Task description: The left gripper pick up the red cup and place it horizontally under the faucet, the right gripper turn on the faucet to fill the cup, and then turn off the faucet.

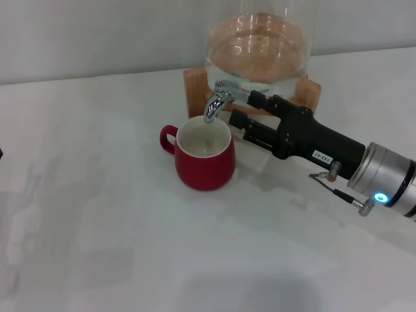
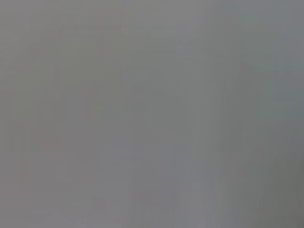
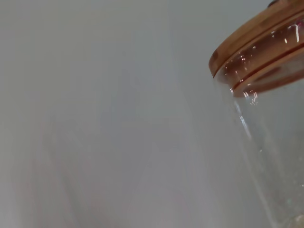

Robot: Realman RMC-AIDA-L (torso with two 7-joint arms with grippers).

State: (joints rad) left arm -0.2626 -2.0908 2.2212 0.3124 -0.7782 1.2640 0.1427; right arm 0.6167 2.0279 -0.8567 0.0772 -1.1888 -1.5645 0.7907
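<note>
The red cup [image 1: 205, 159] stands upright on the white table, its white inside facing up and its handle pointing left. Its mouth sits directly below the spout of the chrome faucet [image 1: 216, 101]. My right gripper [image 1: 242, 108] reaches in from the right, just right of the faucet. Its two black fingers are apart, one at the height of the faucet's body and one lower, and nothing is held between them. The left gripper is out of view, and the left wrist view shows only a blank grey surface.
The clear glass jar [image 1: 260, 45] with water stands behind the cup on a wooden stand [image 1: 194, 88]. The right wrist view shows the jar's glass wall [image 3: 270, 142] and wooden lid [image 3: 251, 35]. White table [image 1: 97, 227] extends left and forward.
</note>
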